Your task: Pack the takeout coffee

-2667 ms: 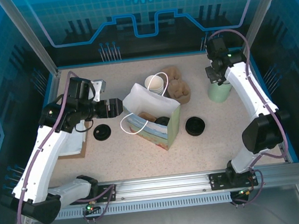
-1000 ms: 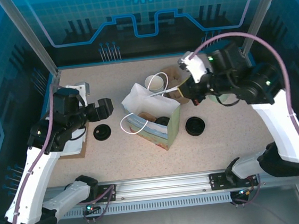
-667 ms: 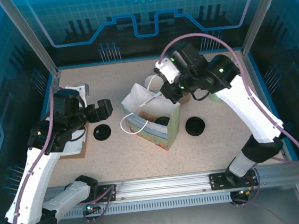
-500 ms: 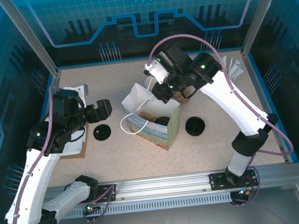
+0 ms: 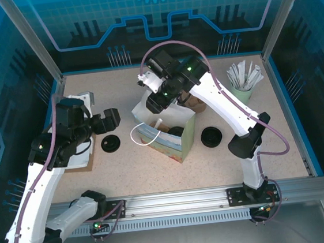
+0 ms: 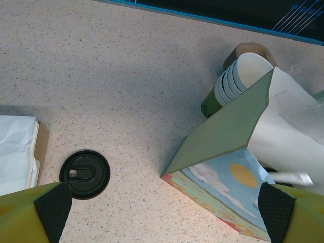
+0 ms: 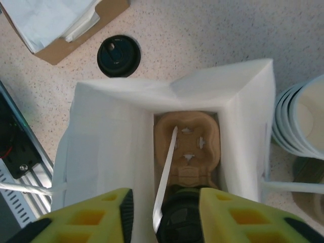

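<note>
Camera overhead: the paper bag (image 5: 149,108) stands mouth-up at mid-table so you can load it from above. The takeout coffee (image 5: 176,131) sits inside it, black lid showing. Your right gripper (image 5: 155,102) hangs over the mouth, and your left gripper (image 5: 115,117) waits beside the bag.

Left wrist: jaws spread wide, empty.

Right wrist: jaws well apart above the cup carrier (image 7: 187,147), gripping nothing. A white strip (image 7: 164,177) leans loose inside.
</note>
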Controlling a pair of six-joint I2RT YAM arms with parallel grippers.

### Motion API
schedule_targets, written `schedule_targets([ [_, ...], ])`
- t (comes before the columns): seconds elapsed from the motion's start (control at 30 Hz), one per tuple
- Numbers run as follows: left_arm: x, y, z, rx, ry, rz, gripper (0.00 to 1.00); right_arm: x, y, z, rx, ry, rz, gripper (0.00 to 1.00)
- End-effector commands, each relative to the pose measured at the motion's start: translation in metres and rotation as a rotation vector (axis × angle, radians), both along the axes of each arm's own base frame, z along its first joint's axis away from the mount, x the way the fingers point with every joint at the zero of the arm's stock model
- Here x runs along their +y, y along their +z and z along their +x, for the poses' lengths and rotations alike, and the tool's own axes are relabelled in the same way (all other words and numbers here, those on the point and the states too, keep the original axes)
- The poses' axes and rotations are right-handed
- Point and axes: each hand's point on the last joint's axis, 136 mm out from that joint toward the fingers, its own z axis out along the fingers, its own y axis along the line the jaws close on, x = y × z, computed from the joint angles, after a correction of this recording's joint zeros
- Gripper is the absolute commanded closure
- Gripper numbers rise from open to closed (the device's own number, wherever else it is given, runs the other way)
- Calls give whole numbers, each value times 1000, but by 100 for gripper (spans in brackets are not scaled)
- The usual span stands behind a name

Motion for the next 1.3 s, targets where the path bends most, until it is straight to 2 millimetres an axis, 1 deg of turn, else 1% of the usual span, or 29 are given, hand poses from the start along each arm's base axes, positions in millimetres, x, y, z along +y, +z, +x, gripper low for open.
schedule_targets([
  [0.0, 6, 4, -2, 3, 34, -20, 1, -10, 39, -6, -79, -10, 55, 54],
  [0.13, 8, 8, 0, 7, 51, -48, 1, -35, 79, -4, -178, -86, 116, 48],
  [0.27, 20, 0, 5, 54, 90, -59, 1, -67, 112, -11, -285, -154, 157, 42],
  [0.37, 36, -13, 12, 112, 135, -84, 1, -94, 129, -18, -350, -217, 191, 35],
  [0.47, 56, -33, 20, 183, 181, -150, 3, -124, 135, -25, -377, -306, 236, 30],
  [0.53, 71, -50, 26, 232, 211, -171, 5, -143, 133, -28, -381, -366, 271, 28],
  [0.63, 95, -79, 35, 311, 247, -135, 8, -165, 125, -35, -377, -428, 322, 24],
  [0.8, 127, -127, 47, 465, 290, -3, 14, -192, 95, -45, -344, -507, 310, 22],
  [0.9, 143, -148, 53, 530, 307, 74, 20, -204, 78, -50, -335, -539, 295, 22],
  [0.97, 151, -162, 57, 569, 314, 115, 23, -209, 71, -53, -334, -551, 292, 20],
  [1.1, 159, -185, 67, 634, 315, 141, 27, -219, 61, -57, -332, -577, 281, 18],
  [1.27, 163, -202, 87, 670, 340, 124, 26, -222, 52, -57, -312, -587, 267, 18],
])
